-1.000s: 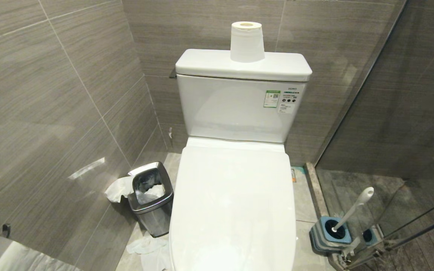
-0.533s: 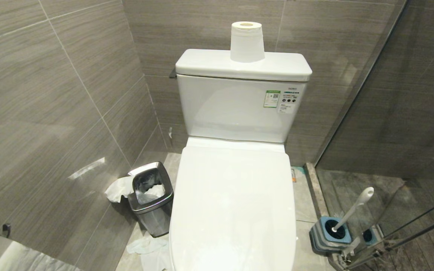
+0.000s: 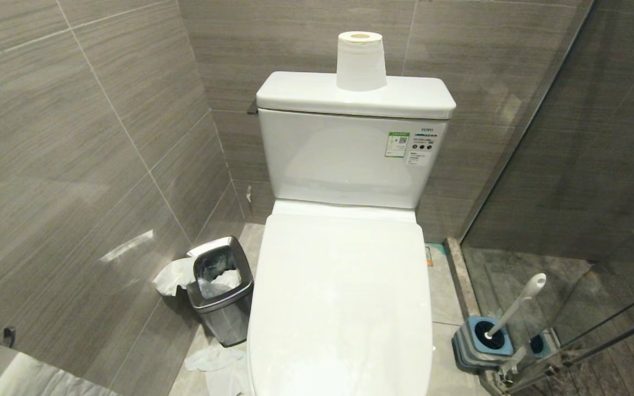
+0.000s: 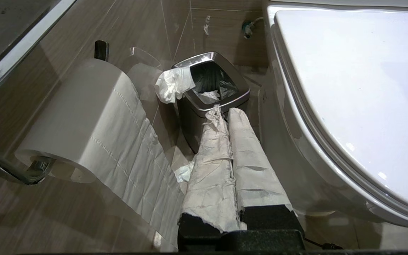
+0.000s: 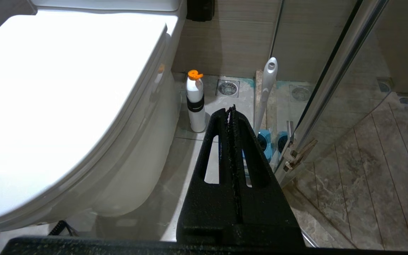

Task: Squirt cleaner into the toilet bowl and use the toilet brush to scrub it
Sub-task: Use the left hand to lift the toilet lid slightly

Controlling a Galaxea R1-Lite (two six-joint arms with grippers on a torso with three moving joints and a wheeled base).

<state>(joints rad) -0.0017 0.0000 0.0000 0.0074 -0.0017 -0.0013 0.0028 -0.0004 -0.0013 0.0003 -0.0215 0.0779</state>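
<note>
The toilet bowl (image 3: 340, 308) is seen with its white lid closed, so no cleaner is visible. The left gripper (image 4: 224, 113), its fingers wrapped in white paper, is being held low beside the toilet with its jaws clenched together on nothing, pointing toward a steel waste bin (image 4: 211, 102). The right gripper (image 5: 230, 113) is being held low on the toilet's other side, jaws pressed shut and empty. The toilet brush (image 5: 266, 95) is standing in its blue holder (image 3: 482, 341) on the floor by the glass shower door, near a white bottle with an orange cap (image 5: 195, 102).
</note>
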